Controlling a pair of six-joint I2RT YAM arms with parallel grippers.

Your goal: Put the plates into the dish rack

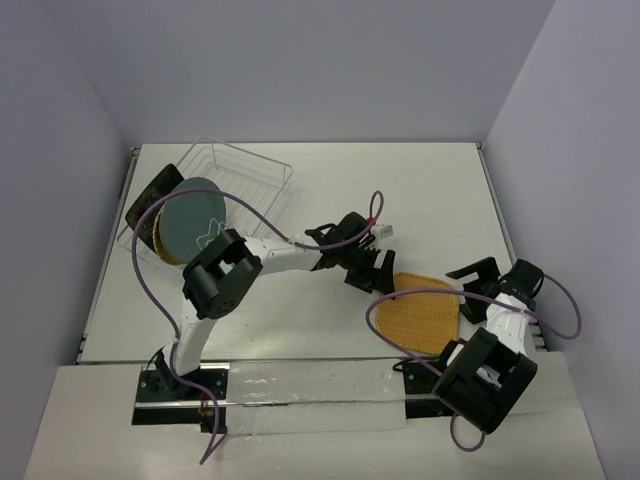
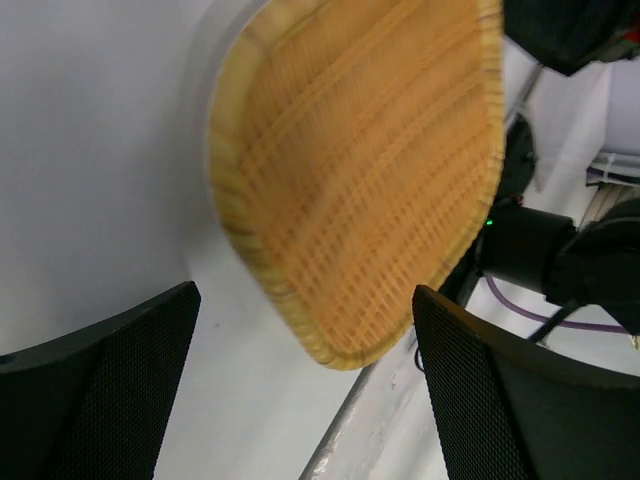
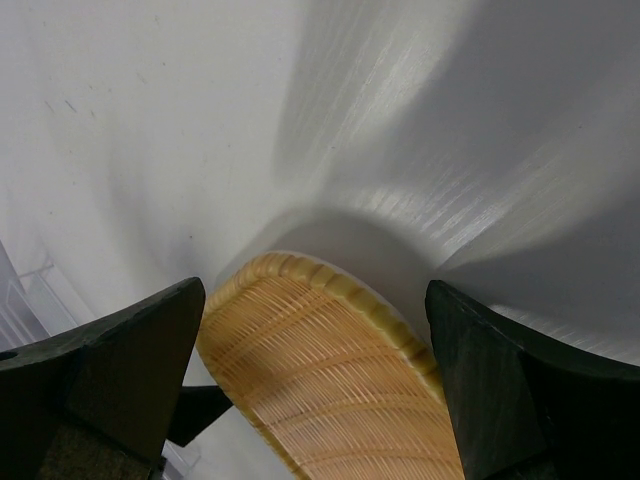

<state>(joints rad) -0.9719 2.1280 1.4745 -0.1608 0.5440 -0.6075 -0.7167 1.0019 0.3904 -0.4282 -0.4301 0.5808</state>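
Note:
The rounded-square orange-yellow woven plate [image 1: 420,310] lies on the table at the front right. My left gripper [image 1: 372,280] is open at its left edge; in the left wrist view the plate [image 2: 370,170] reaches down between my open fingers [image 2: 110,400] without touching them. My right gripper [image 1: 472,292] is open at the plate's right edge; the plate's rim [image 3: 340,390] lies between its fingers [image 3: 530,380]. The dish rack [image 1: 262,170] stands at the back left. It holds the teal-grey plate [image 1: 192,220], the round yellow woven plate [image 1: 152,238] and the black square plate [image 1: 150,195], all standing on edge.
Purple cables loop from both arms over the table [image 1: 320,330]. Grey walls close in the left, back and right sides. A clear strip runs along the near edge [image 1: 300,385] between the two arm bases.

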